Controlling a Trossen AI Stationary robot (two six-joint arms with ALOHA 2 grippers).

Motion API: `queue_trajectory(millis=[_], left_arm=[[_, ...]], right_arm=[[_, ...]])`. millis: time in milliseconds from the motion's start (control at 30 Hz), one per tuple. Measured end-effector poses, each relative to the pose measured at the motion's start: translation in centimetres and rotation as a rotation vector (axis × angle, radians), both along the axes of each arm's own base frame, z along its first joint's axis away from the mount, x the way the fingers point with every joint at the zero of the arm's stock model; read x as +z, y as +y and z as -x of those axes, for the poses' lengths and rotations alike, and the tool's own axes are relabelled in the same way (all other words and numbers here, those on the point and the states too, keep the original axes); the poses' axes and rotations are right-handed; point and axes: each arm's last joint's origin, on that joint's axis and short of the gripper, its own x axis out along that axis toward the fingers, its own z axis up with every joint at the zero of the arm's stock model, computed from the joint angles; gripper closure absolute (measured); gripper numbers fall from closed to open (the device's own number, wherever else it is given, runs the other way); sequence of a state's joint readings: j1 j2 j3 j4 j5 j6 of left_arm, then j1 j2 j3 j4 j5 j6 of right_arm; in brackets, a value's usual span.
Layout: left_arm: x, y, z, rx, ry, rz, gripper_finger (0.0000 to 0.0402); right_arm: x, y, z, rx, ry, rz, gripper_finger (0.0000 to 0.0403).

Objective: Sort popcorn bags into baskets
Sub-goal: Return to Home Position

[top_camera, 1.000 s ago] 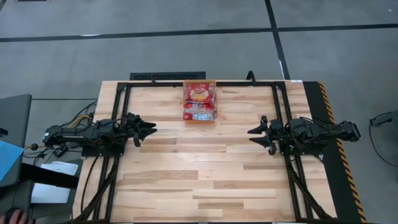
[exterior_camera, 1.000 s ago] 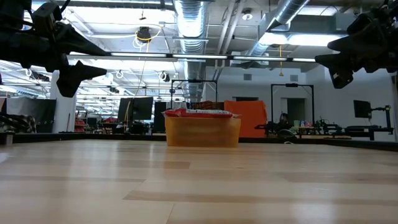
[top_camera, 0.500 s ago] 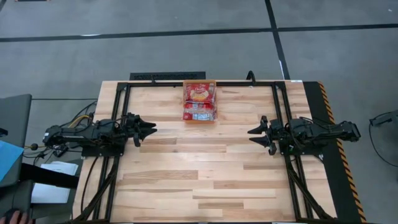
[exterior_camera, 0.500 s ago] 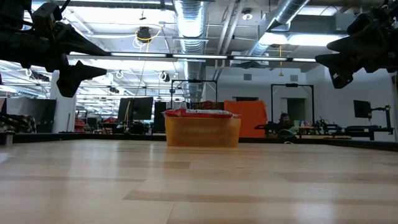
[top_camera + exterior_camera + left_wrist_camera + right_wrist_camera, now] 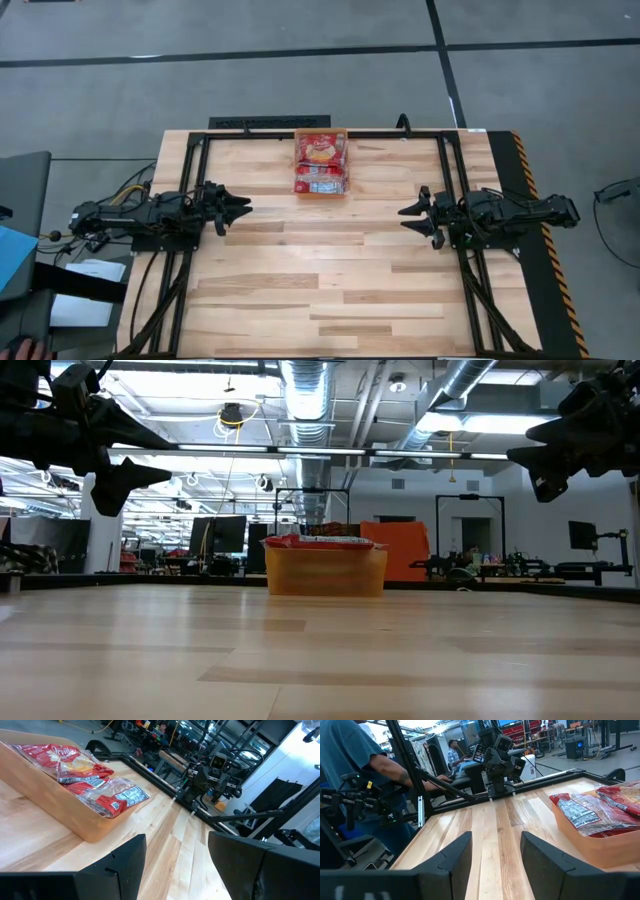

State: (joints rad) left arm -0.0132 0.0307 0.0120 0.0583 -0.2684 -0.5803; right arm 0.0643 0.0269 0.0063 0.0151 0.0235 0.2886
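The orange basket (image 5: 320,192) stands at the table's far middle, filled with red popcorn bags (image 5: 320,165). It shows in the low view (image 5: 325,572), the left wrist view (image 5: 60,810) and the right wrist view (image 5: 585,845); the bags stick up over its rim (image 5: 75,767) (image 5: 592,807). My left gripper (image 5: 243,210) is open and empty at the table's left, above the wood. My right gripper (image 5: 405,218) is open and empty at the table's right. Both are raised (image 5: 150,455) (image 5: 525,450).
A black frame (image 5: 270,125) runs along the table's far edge and down both sides. Bare wood (image 5: 320,280) lies between the arms and toward the near edge. A person (image 5: 365,765) stands beyond the table's left side.
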Motion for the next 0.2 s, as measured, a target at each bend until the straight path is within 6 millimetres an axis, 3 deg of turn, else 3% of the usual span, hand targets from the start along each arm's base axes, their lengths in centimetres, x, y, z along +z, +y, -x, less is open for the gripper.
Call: queue_trajectory(millis=[200], left_arm=[[0.0, 0.0, 0.0, 0.0, 0.0, 0.0, 0.0196]], right_arm=[[0.0, 0.0, 0.0, 0.0, 0.0, 0.0, 0.0206]])
